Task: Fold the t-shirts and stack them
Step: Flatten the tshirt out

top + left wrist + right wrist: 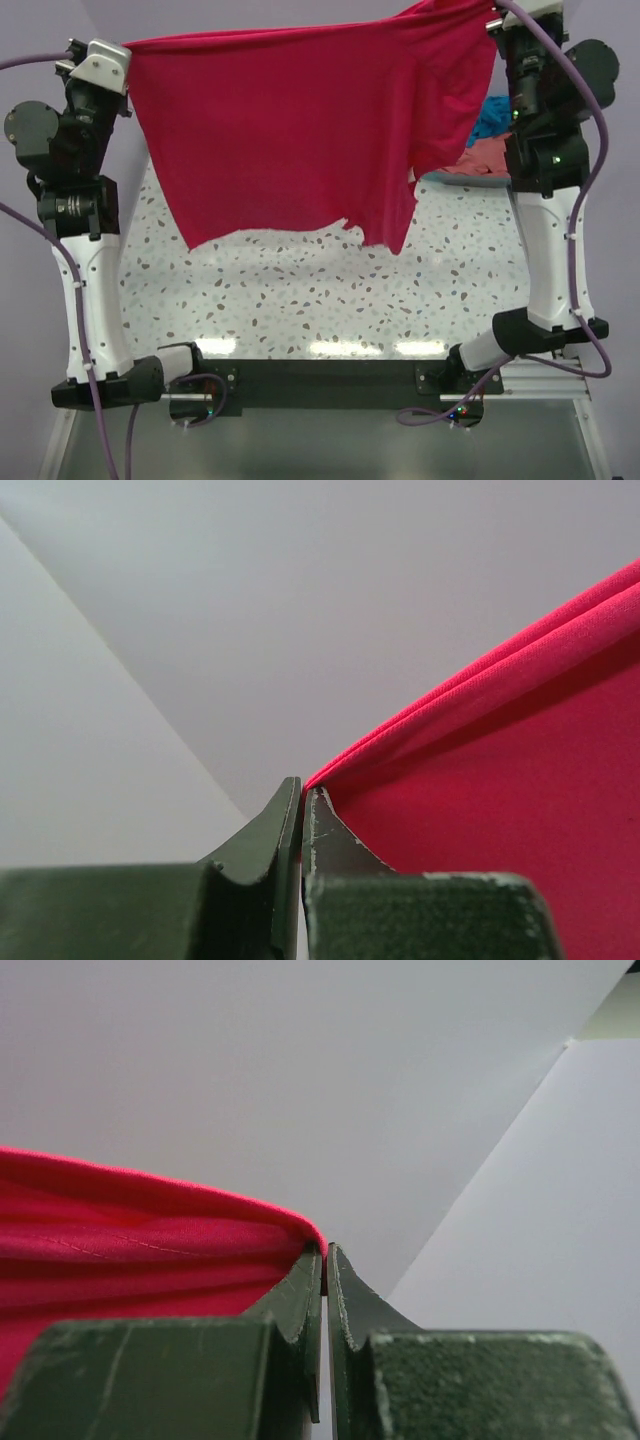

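A crimson-pink t-shirt (290,130) hangs spread out high above the speckled table (300,290), stretched between both arms. My left gripper (128,48) is shut on its upper left corner, and the left wrist view shows red cloth (500,760) pinched at the tips of my left gripper (304,790). My right gripper (492,12) is shut on the upper right corner; in the right wrist view the cloth (150,1240) runs into the closed tips of my right gripper (325,1252). A teal-blue t-shirt (492,115) and a salmon-coral t-shirt (482,155) lie bunched at the back right.
The shirt's lower hem (300,225) dangles above the table's middle. Pale walls fill both wrist views. The two arm bases sit on a black rail (320,380) at the near edge.
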Robot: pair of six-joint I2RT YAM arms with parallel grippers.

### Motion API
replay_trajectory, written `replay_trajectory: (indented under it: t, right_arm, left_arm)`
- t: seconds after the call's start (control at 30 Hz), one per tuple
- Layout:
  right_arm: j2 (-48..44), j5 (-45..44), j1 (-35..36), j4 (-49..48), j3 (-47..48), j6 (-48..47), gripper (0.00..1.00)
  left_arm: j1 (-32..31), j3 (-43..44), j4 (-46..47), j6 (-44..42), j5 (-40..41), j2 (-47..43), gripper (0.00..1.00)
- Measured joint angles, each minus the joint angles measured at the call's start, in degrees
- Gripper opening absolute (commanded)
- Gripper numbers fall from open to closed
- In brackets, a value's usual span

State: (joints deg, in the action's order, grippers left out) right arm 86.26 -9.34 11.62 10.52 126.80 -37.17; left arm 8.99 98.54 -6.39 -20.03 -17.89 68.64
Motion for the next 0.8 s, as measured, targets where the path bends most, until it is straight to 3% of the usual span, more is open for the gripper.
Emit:
replay_trajectory:
  t: [0.2, 0.33, 0.43, 0.53, 0.67, 0.8]
  right_arm:
    - [6.6, 0.5, 0.0, -2.5, -3.8, -3.5, 0.00]
    - [15.4, 0.2, 0.0, -3.7, -1.5, -4.6, 0.00]
    - [26.6, -0.4, 0.0, -3.5, 9.2, -4.9, 0.00]
    - [36.7, -1.1, 0.0, -3.2, 22.1, -4.9, 0.00]
    - [36.0, -1.4, 0.0, -8.7, 20.9, -4.9, 0.00]
    - [29.4, -0.2, -0.1, -14.2, 14.3, -5.0, 0.00]
  left_arm:
    - [0.0, 0.0, -0.7, -0.1, -2.0, 7.4, 0.00]
    - [0.0, 1.1, -0.4, 1.0, -3.0, 14.5, 0.00]
    - [0.0, 7.4, -0.7, 2.9, -3.1, 23.4, 0.00]
    - [0.0, 19.6, -1.7, 4.7, -2.8, 33.6, 0.00]
    - [0.0, 29.4, 0.4, 6.4, -2.6, 39.3, 0.00]
    - [0.0, 24.3, 7.6, 5.4, -3.4, 34.3, 0.00]
